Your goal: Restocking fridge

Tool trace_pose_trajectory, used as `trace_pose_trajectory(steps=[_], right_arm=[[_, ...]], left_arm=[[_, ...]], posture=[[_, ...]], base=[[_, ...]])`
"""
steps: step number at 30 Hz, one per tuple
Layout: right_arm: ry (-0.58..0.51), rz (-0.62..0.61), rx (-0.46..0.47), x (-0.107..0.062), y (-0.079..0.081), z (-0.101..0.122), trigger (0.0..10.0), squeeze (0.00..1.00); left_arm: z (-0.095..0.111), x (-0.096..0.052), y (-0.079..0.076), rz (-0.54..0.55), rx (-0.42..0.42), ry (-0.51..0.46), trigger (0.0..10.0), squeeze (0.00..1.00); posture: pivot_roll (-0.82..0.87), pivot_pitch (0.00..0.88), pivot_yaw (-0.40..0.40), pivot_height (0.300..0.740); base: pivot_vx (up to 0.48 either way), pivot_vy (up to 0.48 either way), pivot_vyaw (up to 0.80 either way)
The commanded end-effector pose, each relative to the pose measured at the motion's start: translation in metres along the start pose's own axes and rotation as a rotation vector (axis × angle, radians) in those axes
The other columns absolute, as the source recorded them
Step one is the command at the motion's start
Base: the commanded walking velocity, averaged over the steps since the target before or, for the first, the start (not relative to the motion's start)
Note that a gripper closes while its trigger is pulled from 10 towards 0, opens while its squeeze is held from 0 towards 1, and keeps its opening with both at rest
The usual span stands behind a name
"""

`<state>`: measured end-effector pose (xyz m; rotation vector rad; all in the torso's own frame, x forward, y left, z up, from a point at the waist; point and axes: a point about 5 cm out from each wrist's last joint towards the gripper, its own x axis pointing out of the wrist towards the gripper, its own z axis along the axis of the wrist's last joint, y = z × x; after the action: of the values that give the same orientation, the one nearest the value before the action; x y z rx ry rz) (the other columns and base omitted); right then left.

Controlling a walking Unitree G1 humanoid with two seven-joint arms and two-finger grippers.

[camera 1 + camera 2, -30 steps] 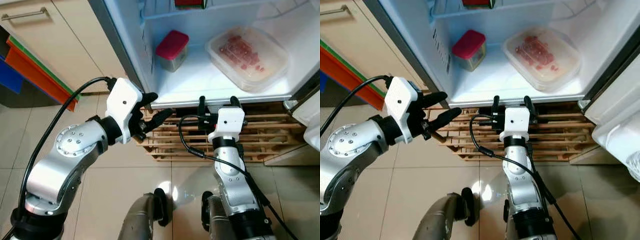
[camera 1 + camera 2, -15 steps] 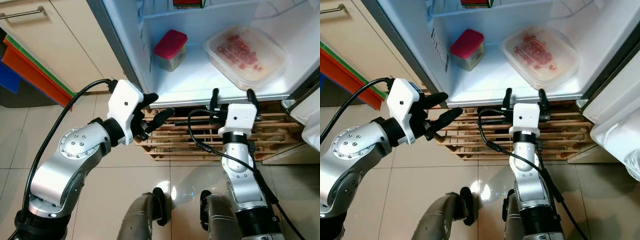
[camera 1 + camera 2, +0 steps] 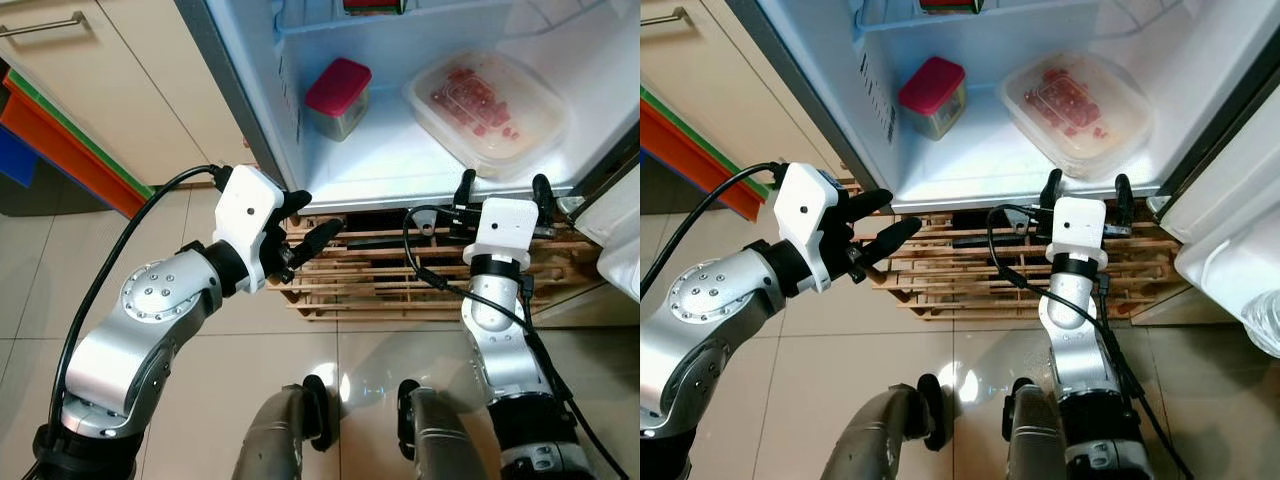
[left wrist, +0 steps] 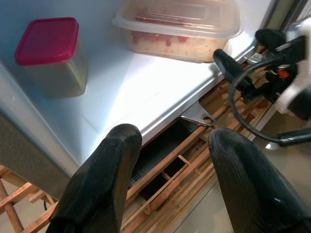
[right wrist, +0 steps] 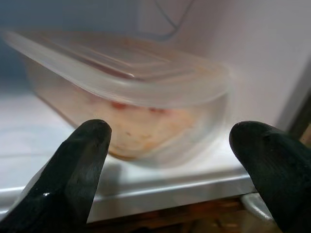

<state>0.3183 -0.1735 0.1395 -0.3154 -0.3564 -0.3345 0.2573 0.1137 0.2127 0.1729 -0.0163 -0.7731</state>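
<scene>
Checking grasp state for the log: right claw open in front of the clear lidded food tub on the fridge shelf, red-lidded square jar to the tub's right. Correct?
Not quite. The red-lidded square jar sits to the left of the clear lidded food tub, as the left eye view shows. The right claw is indeed open in front of the tub.

Both arms reach forward, left hand (image 3: 305, 222) and right hand (image 3: 500, 186) with fingers spread apart.

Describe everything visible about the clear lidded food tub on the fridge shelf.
The tub is a shallow, rounded rectangle of cloudy clear plastic with a matching lid on. Red pieces of food show through. It sits flat on the white shelf near the front edge, apart from the red-lidded jar. The open right gripper is just before it, not touching.
</scene>
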Motion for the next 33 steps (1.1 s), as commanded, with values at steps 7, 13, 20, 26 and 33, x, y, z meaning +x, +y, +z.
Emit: trace_pose_trajectory(steps=[7,13,20,26,33], right_arm=[[-0.03,-0.033,-0.091,0.01,-0.008,-0.006,10.0,0.0],[-0.079,-0.068,-0.184,0.026,-0.014,-0.005,10.0,0.0],[-0.134,-0.078,-0.27,0.044,-0.012,0.001,10.0,0.0],[-0.156,-0.098,-0.29,0.054,-0.012,0.006,10.0,0.0],[-0.133,-0.07,-0.279,0.052,-0.006,0.001,10.0,0.0]], left_arm=[[-0.008,-0.001,0.0,0.012,-0.014,0.026,10.0,0.0],[-0.009,0.0,0.001,0.019,-0.015,0.024,10.0,0.0],[-0.009,0.002,0.0,0.016,-0.021,0.021,10.0,0.0],[-0.009,0.003,0.0,0.019,-0.023,0.018,10.0,0.0],[-0.01,0.004,0.0,0.024,-0.025,0.018,10.0,0.0]], posture=[[0.09,0.329,0.142,0.725],[0.09,0.334,0.143,0.725],[0.09,0.336,0.147,0.725],[0.09,0.339,0.15,0.725],[0.09,0.34,0.149,0.725]], base=[[0.0,0.0,0.0],[0.0,0.0,0.0],[0.0,0.0,0.0],[0.0,0.0,0.0],[0.0,0.0,0.0]])
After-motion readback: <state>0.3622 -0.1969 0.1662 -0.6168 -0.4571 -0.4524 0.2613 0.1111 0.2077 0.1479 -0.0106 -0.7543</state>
